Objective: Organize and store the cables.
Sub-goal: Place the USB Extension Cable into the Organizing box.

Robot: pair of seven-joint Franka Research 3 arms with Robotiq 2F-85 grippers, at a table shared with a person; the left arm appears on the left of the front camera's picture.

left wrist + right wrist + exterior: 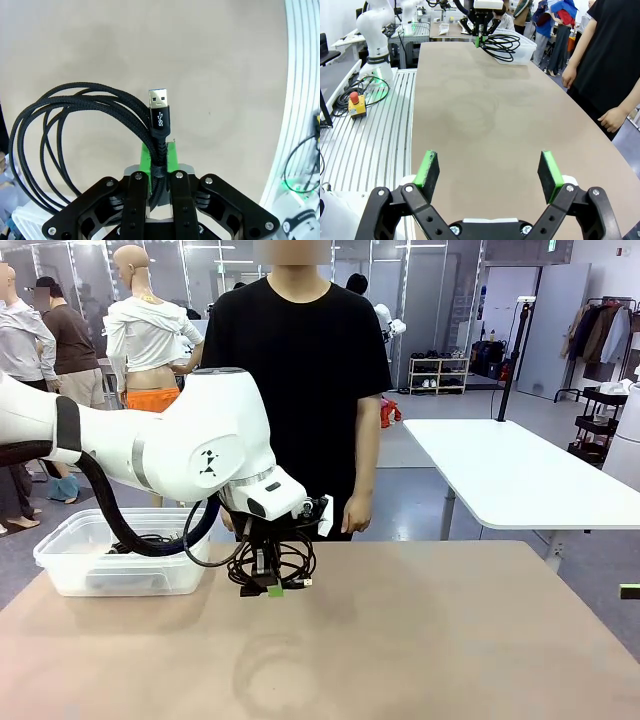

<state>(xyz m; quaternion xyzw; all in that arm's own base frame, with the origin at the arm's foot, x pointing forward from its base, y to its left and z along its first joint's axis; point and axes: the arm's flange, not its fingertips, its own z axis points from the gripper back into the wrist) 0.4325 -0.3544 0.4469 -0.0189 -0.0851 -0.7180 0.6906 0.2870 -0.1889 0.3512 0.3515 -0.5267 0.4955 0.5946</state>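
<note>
Left wrist view: my left gripper (159, 167) is pinching a coiled black cable (75, 130) just below its USB plug (159, 102), the loops hanging above the tan table (215, 65). Beside it sits a clear bin (70, 555). My right gripper (489, 170) stands spread wide, holding nothing.

A robotics lab in a large open hall; white robot arms (375, 35) stand on aluminium slotted bases (365, 145) with a red emergency-stop button (358, 101) beside them; white worktables (510, 475), a shoe rack (438, 373), a clothes rail (603, 332) and glass partitions (420, 300) fill the background.
</note>
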